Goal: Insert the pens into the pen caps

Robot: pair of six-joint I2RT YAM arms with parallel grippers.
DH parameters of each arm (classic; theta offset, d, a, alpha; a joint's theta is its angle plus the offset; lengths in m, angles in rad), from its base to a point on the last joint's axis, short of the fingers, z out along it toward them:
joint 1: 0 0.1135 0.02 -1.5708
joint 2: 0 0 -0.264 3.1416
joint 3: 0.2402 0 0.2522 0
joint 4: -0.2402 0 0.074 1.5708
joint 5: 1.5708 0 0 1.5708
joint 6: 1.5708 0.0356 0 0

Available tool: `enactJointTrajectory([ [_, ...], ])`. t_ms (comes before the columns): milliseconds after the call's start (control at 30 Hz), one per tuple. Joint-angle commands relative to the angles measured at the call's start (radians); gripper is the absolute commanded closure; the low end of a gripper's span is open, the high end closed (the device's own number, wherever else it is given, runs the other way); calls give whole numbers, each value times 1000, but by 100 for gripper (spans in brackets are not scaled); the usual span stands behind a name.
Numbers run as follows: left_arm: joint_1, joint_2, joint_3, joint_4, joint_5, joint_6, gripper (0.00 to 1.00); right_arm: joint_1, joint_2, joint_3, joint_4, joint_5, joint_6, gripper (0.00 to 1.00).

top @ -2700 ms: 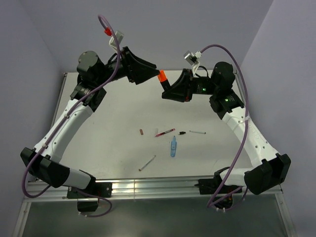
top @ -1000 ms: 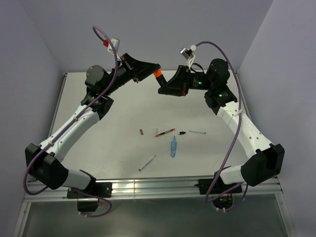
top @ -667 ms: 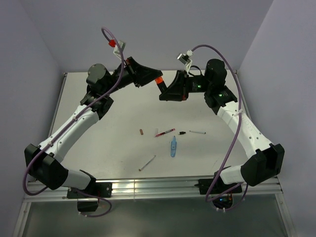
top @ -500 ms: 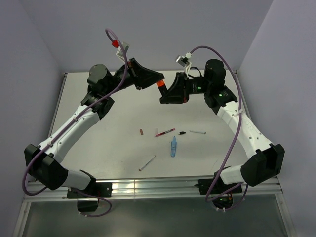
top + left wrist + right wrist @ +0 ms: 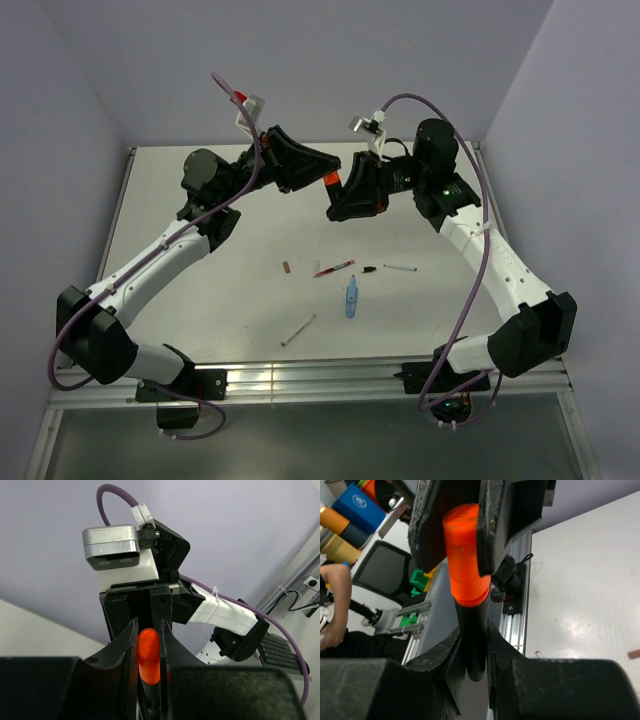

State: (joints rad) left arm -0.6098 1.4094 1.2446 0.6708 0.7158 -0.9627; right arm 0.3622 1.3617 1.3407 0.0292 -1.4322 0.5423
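The left pincer is clamped on the orange cap, and the right pincer is clamped on the black marker. They meet tip to tip in the air over the 12 o'clock end of the bench, the left reaching in from 10 o'clock and the right from 2 o'clock.

In the last few seconds the two arms have swung in and dropped a little. There was a clear stretch of orange between the pincers, and it has shrunk to a sliver in the overhead view. From the right wrist the cap's rim sits flush against the black barrel and in line with it. I judge the cap is on, or very nearly, so this pair is close to done. A last push along the barrel looks like all that is left before one side lets go.

The rest lies untouched at mid-bench, toward 6 o'clock of the pincers. From 9 to 3 o'clock in a loose row are a dark red cap, a red pen, a black cap and a white pen. A blue marker lies just nearer, and a grey pen nearer again. None of these is capped yet, so most of the job remains.
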Motion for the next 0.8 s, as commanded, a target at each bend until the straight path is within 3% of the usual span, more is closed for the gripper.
enactJointTrajectory([
  [0, -160, 54, -70, -267, 451, 24, 100, 0, -10, 132, 255, 213, 44, 100],
  [167, -162, 11, -27, -567, 302, 209, 100, -2, -18, 126, 248, 286, 53, 100],
  [233, -163, -3, -4, -704, 148, 264, 100, -6, -19, 133, 230, 347, 59, 100],
  [433, -162, -58, 10, -772, -77, 214, 100, -25, -13, 182, 179, 444, 79, 100],
  [533, -163, -73, -4, -728, -79, 165, 100, -26, -9, 192, 181, 431, 94, 100],
  [667, -162, -67, -46, -611, 104, 145, 100, -25, -9, 192, 181, 391, 67, 100],
  [767, -162, -59, -71, -567, 166, 133, 100, -25, -13, 177, 179, 363, 41, 100],
])
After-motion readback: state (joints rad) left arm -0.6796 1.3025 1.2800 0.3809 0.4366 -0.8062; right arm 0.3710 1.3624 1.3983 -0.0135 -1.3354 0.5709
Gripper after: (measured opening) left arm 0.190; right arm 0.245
